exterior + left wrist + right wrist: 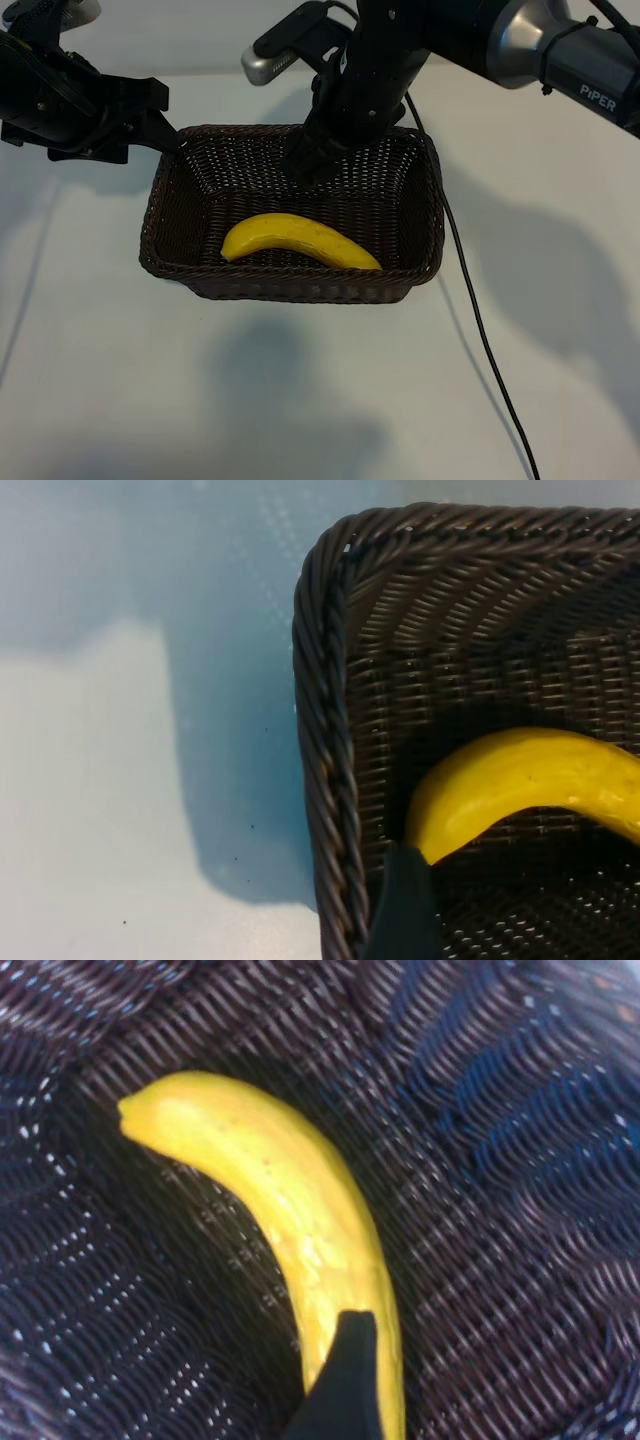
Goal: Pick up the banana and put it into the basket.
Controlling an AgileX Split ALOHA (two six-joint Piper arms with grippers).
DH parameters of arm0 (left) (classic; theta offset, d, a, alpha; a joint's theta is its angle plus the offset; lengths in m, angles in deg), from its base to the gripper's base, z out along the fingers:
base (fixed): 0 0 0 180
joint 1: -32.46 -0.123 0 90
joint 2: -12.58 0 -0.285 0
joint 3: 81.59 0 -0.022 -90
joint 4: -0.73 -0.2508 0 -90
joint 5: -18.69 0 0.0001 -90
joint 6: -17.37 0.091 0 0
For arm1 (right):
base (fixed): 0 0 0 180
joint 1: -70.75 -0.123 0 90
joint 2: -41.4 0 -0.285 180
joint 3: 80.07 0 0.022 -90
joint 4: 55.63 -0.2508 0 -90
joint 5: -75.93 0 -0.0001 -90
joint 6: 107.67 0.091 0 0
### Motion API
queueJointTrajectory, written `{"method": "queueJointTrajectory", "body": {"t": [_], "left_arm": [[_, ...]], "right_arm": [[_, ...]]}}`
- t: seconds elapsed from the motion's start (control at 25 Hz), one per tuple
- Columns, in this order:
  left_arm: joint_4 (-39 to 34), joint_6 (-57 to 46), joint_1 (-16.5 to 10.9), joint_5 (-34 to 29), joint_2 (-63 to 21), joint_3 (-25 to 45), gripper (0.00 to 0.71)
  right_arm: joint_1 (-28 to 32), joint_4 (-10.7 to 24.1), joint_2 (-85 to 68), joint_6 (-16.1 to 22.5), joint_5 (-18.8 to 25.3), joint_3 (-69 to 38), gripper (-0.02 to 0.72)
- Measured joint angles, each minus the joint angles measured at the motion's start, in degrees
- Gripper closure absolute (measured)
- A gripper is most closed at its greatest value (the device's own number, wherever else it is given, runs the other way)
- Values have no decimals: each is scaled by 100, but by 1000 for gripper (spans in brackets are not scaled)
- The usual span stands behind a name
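Lying flat on the basket (165, 215) floor, the banana (298, 240) sits along the near wall, curved w/ its ends pointing toward the near side, one end approx. at the basket's middle-left, the other toward the near right corner. Nothing grips it.

Right gripper (312, 160) hangs over the far half of the basket, pointing steeply down, above the banana and apart from it. Claw stands wide, holding nothing. In the right wrist view the banana (290, 1210) fills the centre on the woven floor, and one dark fingertip (345, 1380) overlaps it at the edge of the pic.

Left gripper (160, 120) is at the basket's far left corner, just outside/above the rim, angled down toward the basket. Claw wide too, empty. Left wrist view shows the rim corner of the basket (320, 730), the table (100, 780) beside it, and one end of the banana (510, 780) inside; a dark fingertip (405, 910) shows near that end.

A black cable (480, 320) runs across the white table on the right side, from the right arm toward the near edge.
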Motion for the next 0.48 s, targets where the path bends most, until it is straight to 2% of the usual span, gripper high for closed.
{"method": "queueJointTrajectory", "body": {"t": [0.2, 0.48], "left_arm": [[-5, 14, 0, 0, 0, 0, 119], [-5, 124, 0, 0, 0, 0, 120]], "right_arm": [[127, 290, -25, 580, 350, 92, 41], [348, 415, -393, 699, 1015, 267, 53]]}}
